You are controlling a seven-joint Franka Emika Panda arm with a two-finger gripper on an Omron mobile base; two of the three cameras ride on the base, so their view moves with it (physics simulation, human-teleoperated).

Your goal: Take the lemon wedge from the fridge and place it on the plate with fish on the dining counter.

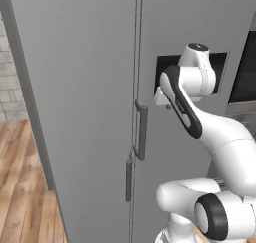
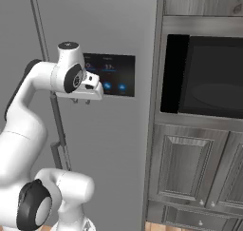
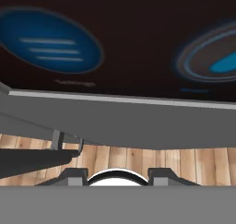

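Note:
The fridge [image 1: 85, 87] stands with both tall grey doors closed, and its dark vertical handles [image 1: 141, 132] meet at the middle seam. The lemon wedge is hidden behind the doors. The plate with fish and the dining counter are out of view. My gripper [image 2: 81, 101] is raised against the right door, in front of the left part of the dark display panel [image 2: 114, 75], with its short fingers pointing down. In the hand view the fingertips [image 3: 73, 174] stand apart with nothing between them. Above them are the panel's blue icons [image 3: 50, 41].
A dark built-in oven [image 2: 209, 78] and grey wood cabinets [image 2: 190, 163] stand right of the fridge. Wooden floor [image 1: 20, 187] and a pale brick wall [image 1: 7, 87] lie to the fridge's left. My own arm [image 1: 225, 147] rises close to the right door.

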